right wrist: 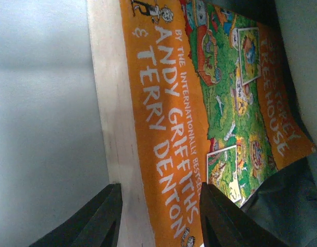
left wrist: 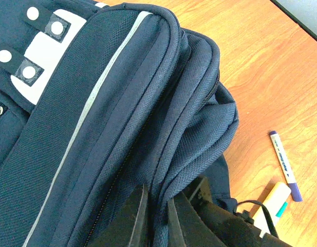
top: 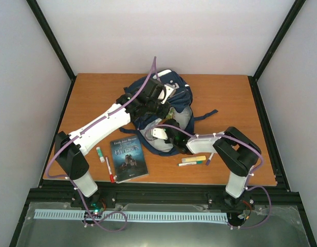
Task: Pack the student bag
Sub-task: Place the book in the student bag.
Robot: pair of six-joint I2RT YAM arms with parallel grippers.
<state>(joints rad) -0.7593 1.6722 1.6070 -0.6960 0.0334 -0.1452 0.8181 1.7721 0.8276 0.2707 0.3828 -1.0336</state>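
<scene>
Top external: large navy blue fabric student bag (top: 185, 100) is lying mid-table, 12 o'clock from the arm bases. A dark-covered book (top: 129, 160) is waiting at its 7 o'clock.

Left wrist: left gripper (left wrist: 157, 193) is pinching the bag's opening rim, jaws nearly together.

Right wrist: right gripper (right wrist: 161, 188) is clamping an orange paperback book (right wrist: 199, 103) across its thickness, pale lining showing at 9 o'clock.

Risk: rim fabric slipping from the pinch, mouth collapsing, book corner snagging.
</scene>
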